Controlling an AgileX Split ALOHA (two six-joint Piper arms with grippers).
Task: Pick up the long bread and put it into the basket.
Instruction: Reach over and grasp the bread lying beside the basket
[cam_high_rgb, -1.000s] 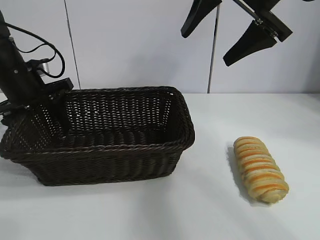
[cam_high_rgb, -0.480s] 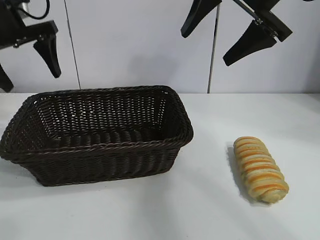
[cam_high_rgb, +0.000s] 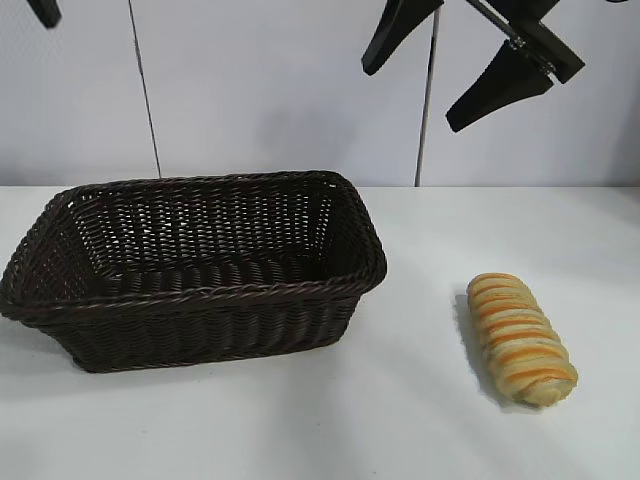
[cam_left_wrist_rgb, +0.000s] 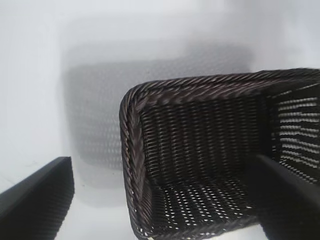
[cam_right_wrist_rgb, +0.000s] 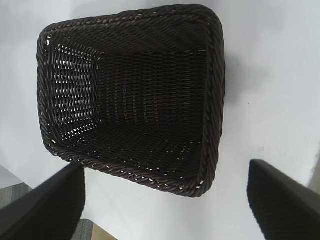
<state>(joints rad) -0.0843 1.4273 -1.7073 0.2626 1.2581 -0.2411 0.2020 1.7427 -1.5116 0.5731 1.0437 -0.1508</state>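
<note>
The long bread (cam_high_rgb: 520, 337), golden-tan with orange-brown stripes, lies on the white table at the right, apart from the basket. The dark brown wicker basket (cam_high_rgb: 200, 300) stands empty at the left; it also shows in the left wrist view (cam_left_wrist_rgb: 131, 150) and the right wrist view (cam_right_wrist_rgb: 215, 100). My right gripper (cam_high_rgb: 450, 75) hangs open high above the table, up and left of the bread, holding nothing. My left gripper is raised almost out of the exterior view at the top left; its open fingers (cam_left_wrist_rgb: 37, 197) show in the left wrist view above the basket's end.
The white table (cam_high_rgb: 420, 420) spreads around the basket and bread. A pale wall with vertical seams stands behind. The table's edge and grey floor (cam_right_wrist_rgb: 80, 231) show in the right wrist view.
My left arm has risen from the basket's left end up and out of the top left of the exterior view. The basket has settled slightly. The right arm and bread have not moved.
</note>
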